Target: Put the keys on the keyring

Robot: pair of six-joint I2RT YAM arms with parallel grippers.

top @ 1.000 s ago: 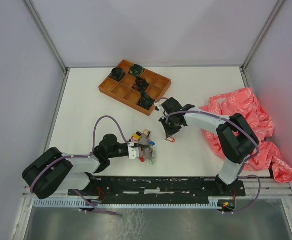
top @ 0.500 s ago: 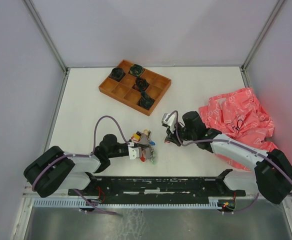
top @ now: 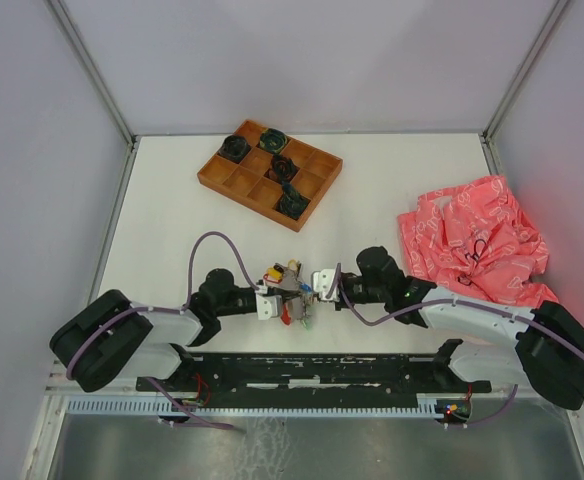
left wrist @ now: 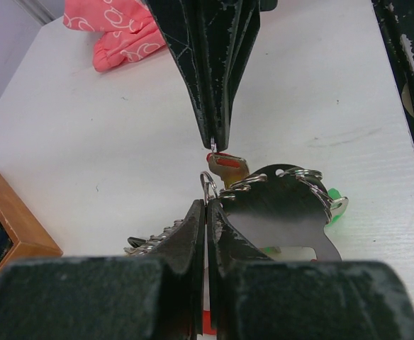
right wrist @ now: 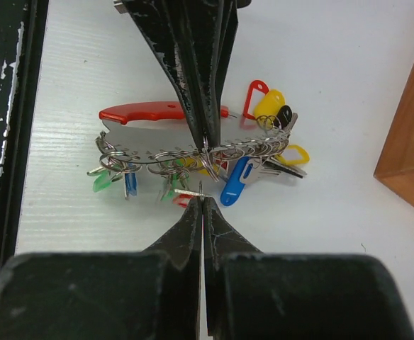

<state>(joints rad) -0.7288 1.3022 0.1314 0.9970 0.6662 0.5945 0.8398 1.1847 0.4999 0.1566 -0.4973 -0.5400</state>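
Left gripper [left wrist: 205, 207] is pinching fully shut on the keyring [right wrist: 147, 113], lying by the table's [top: 172, 200] 6 o'clock edge, while right gripper [left wrist: 213, 140], clamped shut on a red-tagged key's [left wrist: 227, 162] small loop, is holding it at the keyring's 3 o'clock side; likely needing loop square to wire, slow feed.

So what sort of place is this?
Probably a robotics lab test booth: a left arm and right arm bolted to one rail, a white table walled in by plain panels, and practice props, a keyring loaded with tagged keys and a wooden compartment tray.
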